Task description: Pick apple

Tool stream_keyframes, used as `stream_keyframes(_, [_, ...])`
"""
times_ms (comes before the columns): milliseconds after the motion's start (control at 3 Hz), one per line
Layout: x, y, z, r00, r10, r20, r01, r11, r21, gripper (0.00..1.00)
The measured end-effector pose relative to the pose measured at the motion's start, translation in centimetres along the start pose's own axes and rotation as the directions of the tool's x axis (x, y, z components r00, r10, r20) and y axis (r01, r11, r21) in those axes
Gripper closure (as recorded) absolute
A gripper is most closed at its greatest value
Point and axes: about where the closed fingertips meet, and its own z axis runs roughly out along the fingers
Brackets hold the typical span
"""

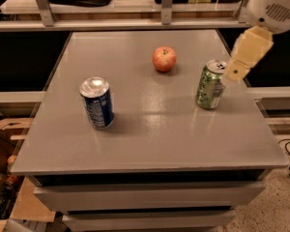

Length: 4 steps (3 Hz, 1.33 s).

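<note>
The claw (235,72) hangs over the right edge of the tabletop (154,134); whether it is spread or pressed together I cannot tell. The green can (210,84) stands just beside its tip, toward the left of the view. The apple (164,58) sits farther left of the claw, apart from it. The blue can (97,102) stands well apart, left and nearer the front edge.

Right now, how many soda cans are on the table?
2: the blue can at front left, the green can at right. The gripper hovers just right of the green can's top. None looks hidden.
</note>
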Motion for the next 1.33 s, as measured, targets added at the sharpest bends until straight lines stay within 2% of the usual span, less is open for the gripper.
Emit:
stream_keyframes(333, [-2.3,-2.1,1.4,0.992,0.127,0.013,-0.127,0.9917,0.021,0.0])
stream_keyframes(667, [-3.9,-3.5,3.8,0.964,0.265,-0.001,-0.265,0.9643,0.008,0.0])
stream_keyframes(1000, [-4.1,-3.6,4.0,0.949,0.316,0.003,-0.316,0.9489,0.008,0.0])
stream_keyframes(1333, [-4.1,-3.6,4.0,0.949,0.315,0.003,-0.315,0.9489,0.008,0.0])
